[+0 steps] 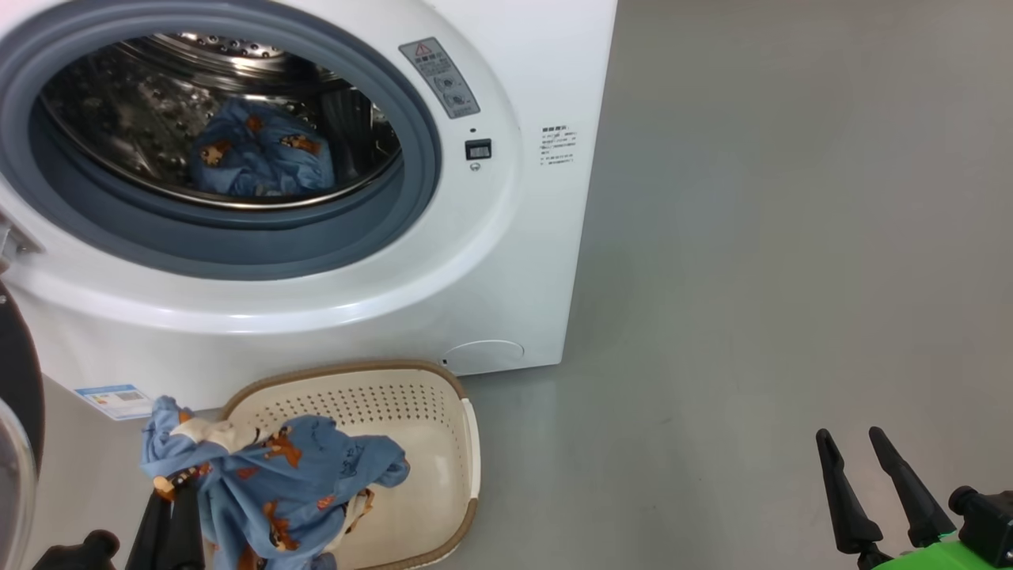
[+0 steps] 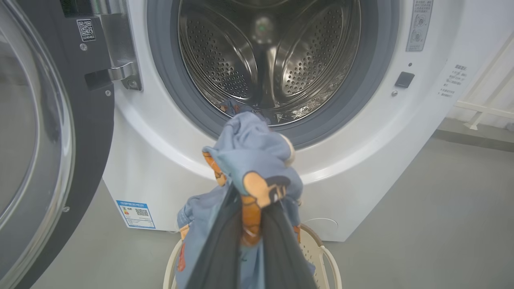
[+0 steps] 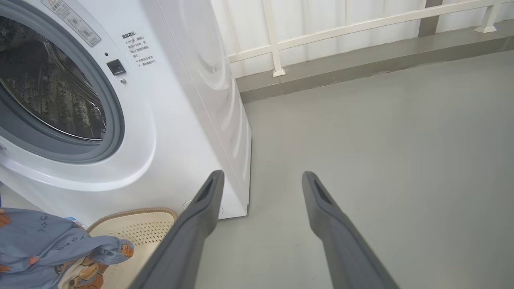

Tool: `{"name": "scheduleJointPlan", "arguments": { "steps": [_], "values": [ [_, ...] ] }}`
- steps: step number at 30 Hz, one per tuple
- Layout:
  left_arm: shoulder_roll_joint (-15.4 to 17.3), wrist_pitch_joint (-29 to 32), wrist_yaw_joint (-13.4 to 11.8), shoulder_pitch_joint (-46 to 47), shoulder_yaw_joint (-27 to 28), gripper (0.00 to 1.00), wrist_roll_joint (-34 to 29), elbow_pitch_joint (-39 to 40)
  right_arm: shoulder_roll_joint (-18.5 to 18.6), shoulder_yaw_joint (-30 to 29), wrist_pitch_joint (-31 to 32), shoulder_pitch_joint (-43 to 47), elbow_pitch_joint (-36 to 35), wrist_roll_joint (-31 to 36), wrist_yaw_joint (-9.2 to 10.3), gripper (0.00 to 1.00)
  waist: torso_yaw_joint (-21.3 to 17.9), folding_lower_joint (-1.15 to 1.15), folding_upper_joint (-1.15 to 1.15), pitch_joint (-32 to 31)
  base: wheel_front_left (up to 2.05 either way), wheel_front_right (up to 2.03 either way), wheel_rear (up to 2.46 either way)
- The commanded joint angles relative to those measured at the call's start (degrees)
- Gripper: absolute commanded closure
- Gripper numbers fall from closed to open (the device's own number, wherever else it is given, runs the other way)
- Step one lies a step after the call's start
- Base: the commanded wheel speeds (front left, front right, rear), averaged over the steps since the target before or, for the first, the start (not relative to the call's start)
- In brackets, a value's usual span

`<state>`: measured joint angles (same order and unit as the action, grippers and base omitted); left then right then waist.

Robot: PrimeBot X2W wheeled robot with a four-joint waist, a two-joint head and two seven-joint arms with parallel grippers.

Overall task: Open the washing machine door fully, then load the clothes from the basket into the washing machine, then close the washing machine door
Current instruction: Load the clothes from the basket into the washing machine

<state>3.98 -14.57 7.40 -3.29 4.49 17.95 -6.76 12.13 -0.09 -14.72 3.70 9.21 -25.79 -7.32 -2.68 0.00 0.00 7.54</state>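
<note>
Head view: washing machine door point(image 1: 20, 372) cut by left edge, only a dark sliver and a curve of glass. washing machine point(image 1: 506, 261) top and left side run out of frame. left gripper point(image 2: 253, 200) fingertips buried in held garment point(image 1: 277, 475), pads not visible. Garment covers near-left corner of basket point(image 1: 443, 388); basket front cut by bottom edge. drum bundle point(image 1: 261, 150) bottom lost behind gasket point(image 1: 237, 237). blue label point(image 1: 115, 400) and warning sticker point(image 1: 439, 77): print too small to read. right gripper point(image 1: 848, 434) base cut at lower right corner.
</note>
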Motion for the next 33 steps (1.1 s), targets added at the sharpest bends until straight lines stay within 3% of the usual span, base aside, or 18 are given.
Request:
{"name": "scheduleJointPlan", "arguments": {
  "steps": [1,9,19,24,33],
  "values": [
    [0.49,-0.42,0.09,1.29,2.13,1.00,-0.44,1.89,0.75,1.20,-0.28,-0.14,-1.55,-0.45,-0.17,0.00,-0.35,0.00,0.00,0.48,0.00,0.00,0.00],
    [1.46,-0.42,0.09,7.99,1.58,1.00,-0.69,1.61,0.31,1.44,-0.28,-1.77,-1.89,-0.44,-0.17,0.00,-1.38,0.00,0.00,3.46,0.00,0.00,0.00],
    [6.23,-0.42,-0.03,32.01,1.56,1.00,-2.08,-3.28,-1.02,2.79,-0.28,-6.47,-2.41,-0.40,-0.17,0.00,-3.60,0.00,0.00,10.96,0.00,0.00,0.00],
    [8.44,-0.42,-0.01,42.62,1.08,1.00,-2.70,-13.19,-1.87,3.62,-0.28,-8.93,-2.58,-0.54,-0.17,0.00,-5.49,0.00,0.00,14.54,0.00,0.00,0.00],
    [12.59,-0.42,0.06,58.60,-0.49,1.00,-2.09,-38.46,-3.66,5.83,-0.28,-12.73,-3.05,-0.69,-0.17,0.00,-9.26,0.00,0.00,20.43,0.00,0.00,0.00]
  ]
}}
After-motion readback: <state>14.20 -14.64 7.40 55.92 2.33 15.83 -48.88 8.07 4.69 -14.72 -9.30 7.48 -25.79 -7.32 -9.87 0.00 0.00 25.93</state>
